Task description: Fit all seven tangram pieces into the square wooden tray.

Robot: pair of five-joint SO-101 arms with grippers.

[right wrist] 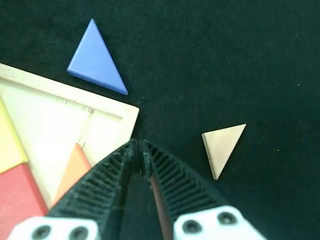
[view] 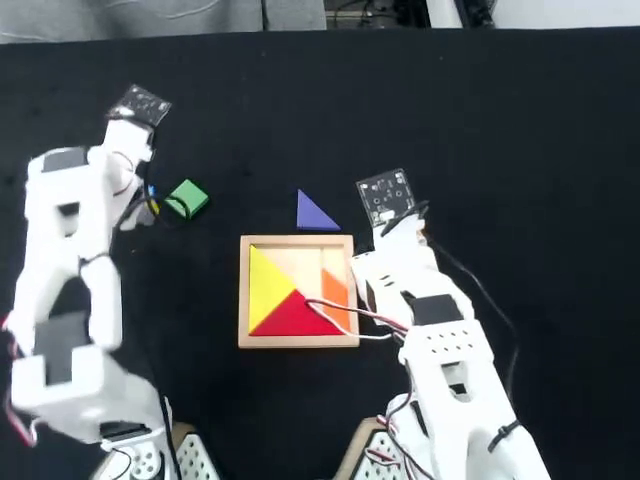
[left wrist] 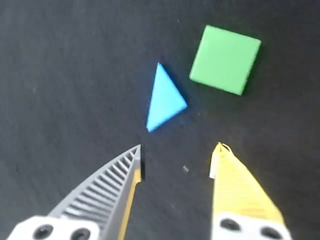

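Note:
The square wooden tray (view: 297, 241) lies mid-table holding a yellow triangle (view: 268, 285), a red triangle (view: 295, 318) and an orange piece (view: 335, 288). A dark blue triangle (view: 316, 212) lies just beyond the tray, and a green square (view: 188, 198) lies farther left. My left gripper (left wrist: 178, 154) is open above the cloth, just short of a light blue triangle (left wrist: 166, 100) with the green square (left wrist: 225, 60) past it. My right gripper (right wrist: 140, 150) is shut with nothing in it, over the tray's corner (right wrist: 125, 112). A plain wooden triangle (right wrist: 222, 145) lies on the cloth beside it, and the dark blue triangle (right wrist: 97, 57) beyond.
Black cloth covers the table. The left arm (view: 70, 270) stands along the left side and the right arm (view: 440, 350) rises from the near edge right of the tray. A red and white cable (view: 345, 315) crosses the tray's near right corner.

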